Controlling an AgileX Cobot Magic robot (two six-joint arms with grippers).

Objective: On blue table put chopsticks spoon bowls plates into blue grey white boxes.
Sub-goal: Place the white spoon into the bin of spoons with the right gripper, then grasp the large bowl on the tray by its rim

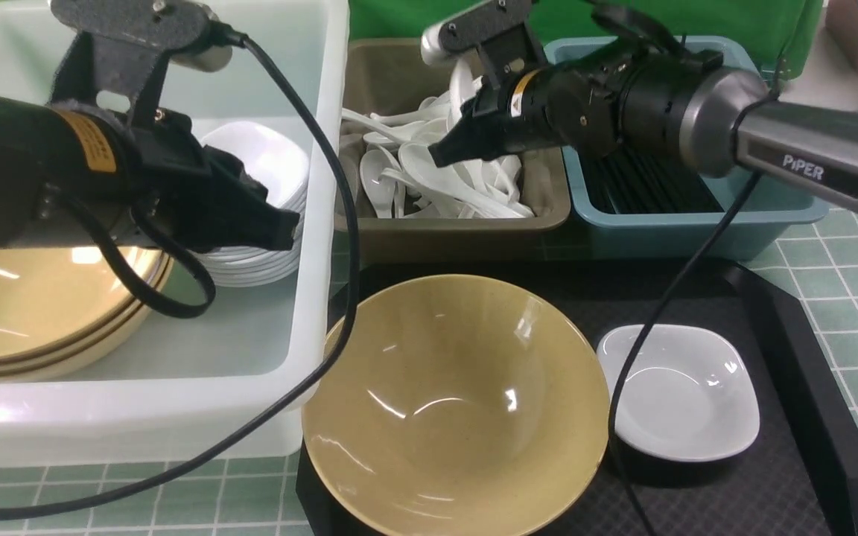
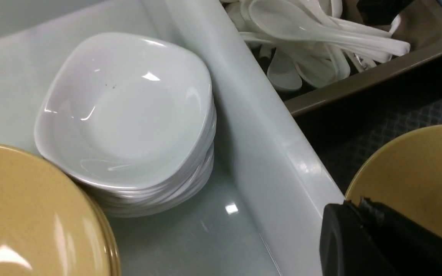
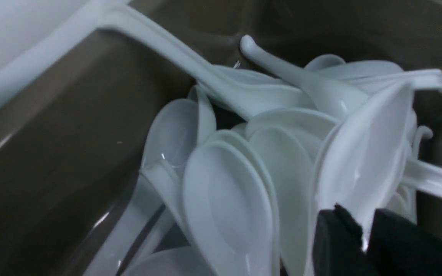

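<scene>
My right gripper [image 1: 436,156] [image 3: 359,220] hangs over the grey box [image 1: 459,223], its jaws parted a little around the rim of a white spoon [image 3: 366,153] that stands on edge on the spoon pile [image 1: 407,179]. Over the white box [image 1: 176,417] my left gripper [image 1: 291,223] [image 2: 353,205] is shut and empty, beside a stack of white plates [image 1: 265,160] [image 2: 125,111] and stacked tan bowls [image 1: 34,305] [image 2: 25,214]. A tan bowl [image 1: 459,402] and a white plate [image 1: 678,391] sit on the black tray. Black chopsticks [image 1: 652,182] lie in the blue box [image 1: 697,223].
The black tray [image 1: 786,327] lies on the blue table [image 1: 846,275] in front of the grey and blue boxes. The left arm's cable [image 1: 339,223] loops over the white box's wall down to the table. A green backdrop [image 1: 734,22] rises behind the boxes.
</scene>
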